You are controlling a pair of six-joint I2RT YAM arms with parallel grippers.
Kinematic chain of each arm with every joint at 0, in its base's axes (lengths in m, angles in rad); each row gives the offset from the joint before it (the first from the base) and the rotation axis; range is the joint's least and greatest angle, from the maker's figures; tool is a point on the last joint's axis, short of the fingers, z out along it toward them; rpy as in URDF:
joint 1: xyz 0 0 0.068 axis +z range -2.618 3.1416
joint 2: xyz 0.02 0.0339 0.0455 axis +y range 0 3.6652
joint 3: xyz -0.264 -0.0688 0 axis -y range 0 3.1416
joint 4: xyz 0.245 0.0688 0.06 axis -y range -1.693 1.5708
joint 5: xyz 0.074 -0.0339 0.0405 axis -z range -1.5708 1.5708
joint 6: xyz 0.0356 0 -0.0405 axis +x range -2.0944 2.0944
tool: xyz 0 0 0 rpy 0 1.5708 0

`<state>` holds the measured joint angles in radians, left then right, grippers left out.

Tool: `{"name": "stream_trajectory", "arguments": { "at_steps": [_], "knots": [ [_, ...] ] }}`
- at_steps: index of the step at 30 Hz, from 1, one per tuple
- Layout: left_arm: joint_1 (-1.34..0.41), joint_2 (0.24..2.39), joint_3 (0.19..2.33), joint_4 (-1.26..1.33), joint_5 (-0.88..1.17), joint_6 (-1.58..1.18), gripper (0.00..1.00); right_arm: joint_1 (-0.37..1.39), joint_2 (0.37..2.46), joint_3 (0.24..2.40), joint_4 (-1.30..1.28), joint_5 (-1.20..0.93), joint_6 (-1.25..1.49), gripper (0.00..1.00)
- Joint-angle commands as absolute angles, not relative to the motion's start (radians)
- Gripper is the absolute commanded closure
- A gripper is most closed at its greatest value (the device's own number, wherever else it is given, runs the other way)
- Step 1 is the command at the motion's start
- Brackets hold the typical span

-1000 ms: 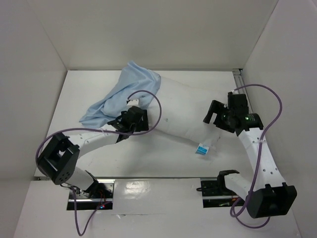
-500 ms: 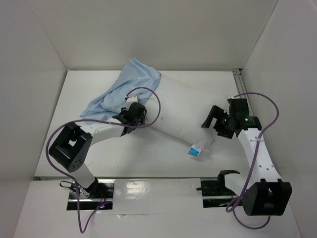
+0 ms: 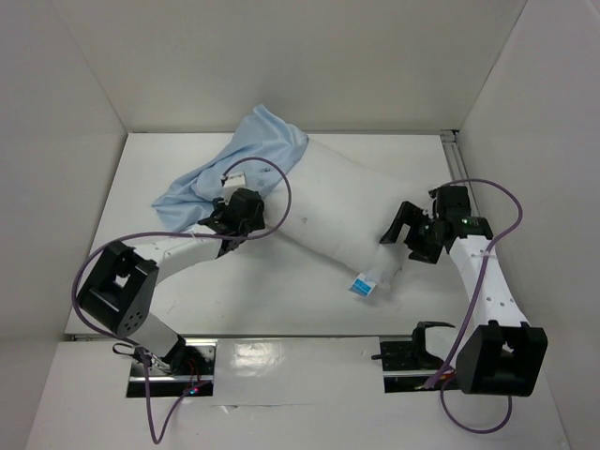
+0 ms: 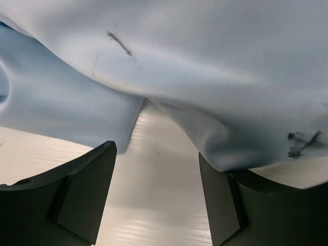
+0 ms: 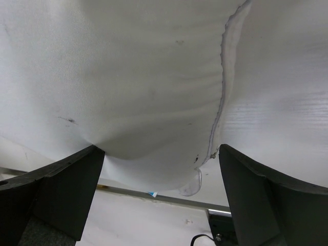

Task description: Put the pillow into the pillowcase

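The left pincer (image 4: 156,154) is spread wide at the pillowcase (image 3: 211,180) edge; the right pincer (image 3: 405,234) is held wide at the pillow (image 3: 342,206)

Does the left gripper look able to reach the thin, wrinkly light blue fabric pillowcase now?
Probably yes: the left gripper is open, and the pillowcase hangs just ahead of it with nothing in between.

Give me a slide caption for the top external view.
Plump white stuffed pillow lies diagonally, its far end overlapped by the limp, wrinkled light blue fabric pillowcase.
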<state>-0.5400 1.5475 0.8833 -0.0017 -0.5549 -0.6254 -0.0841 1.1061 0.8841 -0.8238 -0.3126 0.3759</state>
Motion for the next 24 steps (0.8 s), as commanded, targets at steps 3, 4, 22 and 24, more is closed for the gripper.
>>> {"name": "stream_trajectory", "arguments": {
  "at_steps": [3, 4, 22, 24],
  "knots": [
    [-0.511, 1.532, 0.883, 0.067, -0.545, -0.598, 0.19, -0.092, 1.12, 0.931, -0.779, -0.324, 0.359, 0.0],
    [-0.502, 1.549, 0.894, 0.067, -0.545, -0.598, 0.19, -0.092, 1.12, 0.931, -0.779, -0.324, 0.35, 0.0],
    [-0.449, 1.631, 0.963, 0.092, -0.434, -0.615, 0.75, -0.092, 1.108, 0.839, -0.808, -0.31, 0.368, 0.0],
    [-0.449, 1.631, 0.979, 0.081, -0.423, -0.604, 0.88, -0.092, 1.108, 0.812, -0.776, -0.343, 0.379, 0.0]
  ]
}}
